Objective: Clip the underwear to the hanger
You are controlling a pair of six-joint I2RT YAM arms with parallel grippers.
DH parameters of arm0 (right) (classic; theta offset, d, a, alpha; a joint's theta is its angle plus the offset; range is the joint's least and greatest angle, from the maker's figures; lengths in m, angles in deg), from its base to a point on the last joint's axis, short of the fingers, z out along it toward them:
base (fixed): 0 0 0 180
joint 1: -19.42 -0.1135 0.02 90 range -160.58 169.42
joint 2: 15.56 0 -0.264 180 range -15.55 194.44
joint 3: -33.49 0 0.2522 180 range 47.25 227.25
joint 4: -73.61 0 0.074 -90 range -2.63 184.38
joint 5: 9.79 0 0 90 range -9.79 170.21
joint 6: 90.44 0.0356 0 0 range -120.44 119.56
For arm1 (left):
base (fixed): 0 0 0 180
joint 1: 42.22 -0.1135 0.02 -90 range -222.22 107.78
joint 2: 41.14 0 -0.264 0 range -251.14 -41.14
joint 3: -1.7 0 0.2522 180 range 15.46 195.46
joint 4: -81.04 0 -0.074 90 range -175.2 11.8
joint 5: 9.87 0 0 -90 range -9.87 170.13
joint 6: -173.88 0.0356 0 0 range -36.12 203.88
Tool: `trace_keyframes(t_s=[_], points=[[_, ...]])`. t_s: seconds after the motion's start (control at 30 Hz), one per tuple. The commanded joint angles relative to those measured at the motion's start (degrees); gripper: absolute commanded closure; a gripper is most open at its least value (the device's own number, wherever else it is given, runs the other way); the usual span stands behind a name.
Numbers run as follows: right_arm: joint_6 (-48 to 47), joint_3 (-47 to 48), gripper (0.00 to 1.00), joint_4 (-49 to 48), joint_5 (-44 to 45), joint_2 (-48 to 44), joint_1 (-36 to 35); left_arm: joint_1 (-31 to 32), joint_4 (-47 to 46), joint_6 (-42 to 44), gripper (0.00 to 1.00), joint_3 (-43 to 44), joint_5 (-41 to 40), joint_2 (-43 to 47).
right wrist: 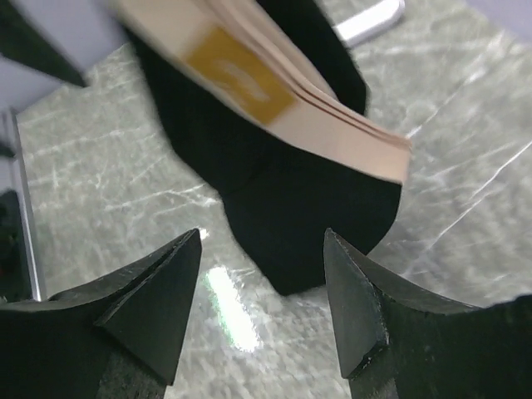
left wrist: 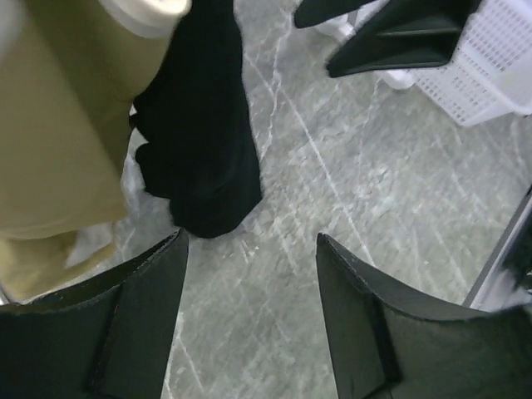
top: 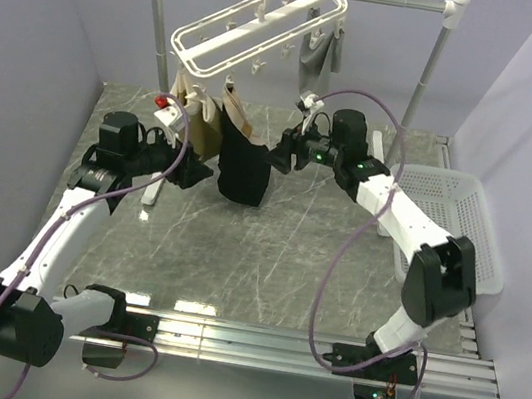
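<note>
Pale lilac walls (top: 34,1) enclose a grey marbled table (top: 266,260) with a white basket (top: 470,191) at right.

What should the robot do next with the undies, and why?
Probably close the right end effector on the drooping end of the waistband and lift it to a free hanger clip: the underwear hangs slanted, seemingly from one clip, and that end effector is open.

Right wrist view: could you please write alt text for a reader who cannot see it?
Black soft-fabric underwear with a tan waistband hangs over the grey marbled tabletop, just beyond the right end effector, whose two black fingers stand open and empty.
</note>
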Motion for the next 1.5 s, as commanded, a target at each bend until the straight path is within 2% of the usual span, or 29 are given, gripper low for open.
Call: trace_keyframes(t_s=[0.0, 0.2, 0.33, 0.43, 0.53, 0.73, 0.87, 1.03, 1.1, 1.13, 1.2, 1.23, 1.27, 1.3, 1.33, 1.4, 1.47], points=[[9.02, 0.53, 0.32, -11.38, -3.14, 3.02, 2.33, 0.40, -4.04, 3.45, 0.32, -0.99, -1.27, -0.29], [16.41, 0.00, 0.37, -17.37, -4.45, 6.54, 2.16, 1.72, -6.85, -2.17, 0.35, -4.93, -4.26, 1.72], [18.52, 0.00, 0.42, -19.93, -4.02, 8.22, 0.93, 6.37, -7.65, -4.36, 0.37, -9.51, -8.03, 4.80], [20.02, -0.08, 0.46, -21.25, -3.40, 9.01, -0.91, 12.68, -8.61, -6.12, 0.37, -11.89, -13.65, 5.94], [20.99, 0.18, 0.50, -22.48, -2.61, 9.89, -2.84, 15.86, -11.25, -7.97, 0.33, -12.68, -20.51, 5.95], [21.86, 2.02, 0.57, -23.27, -1.82, 12.35, -6.45, 16.93, -13.98, -8.77, 0.31, -9.00, -32.20, 0.24], [23.80, 1.50, 0.64, -23.98, -2.96, 11.65, -6.02, 16.93, -18.10, -7.80, 0.32, -6.97, -34.75, -4.07], [30.11, -1.74, 0.64, -26.78, -5.77, 7.88, -2.95, 16.93, -22.58, -7.19, 0.33, -5.74, -36.77, -8.90], [31.71, -3.24, 0.62, -28.45, -7.35, 5.59, -0.41, 16.93, -23.03, -6.66, 0.37, -5.30, -37.39, -10.39], [31.36, -4.12, 0.59, -28.02, -7.44, 4.89, 0.30, 16.75, -23.46, -6.48, 0.42, -5.04, -37.83, -10.92], [28.05, -4.83, 0.43, -25.92, -7.62, 3.91, 1.97, 16.14, -24.34, -5.96, 0.51, -4.68, -38.18, -12.07], [26.45, -4.83, 0.38, -24.86, -7.01, 4.35, 2.33, 15.70, -24.78, -5.87, 0.64, -4.34, -38.01, -12.42], [25.31, -4.66, 0.33, -22.59, -5.87, 4.96, 2.85, 15.26, -24.87, -6.13, 0.70, -4.07, -37.14, -13.55], [24.69, -3.96, 0.31, -22.13, -5.95, 5.92, 4.08, 14.04, -24.70, -6.48, 0.76, -3.72, -36.52, -14.18], [25.12, -3.52, 0.29, -22.04, -6.21, 7.07, 4.87, 13.24, -24.44, -6.92, 0.89, -3.02, -35.56, -14.70], [26.78, -1.42, 0.26, -22.30, -6.13, 10.84, 6.71, 11.92, -24.00, -7.89, 0.99, -2.49, -33.27, -16.02], [28.28, 0.17, 0.25, -22.91, -6.04, 14.01, 7.78, 11.48, -23.82, -7.89, 1.00, -2.14, -32.30, -16.38]])
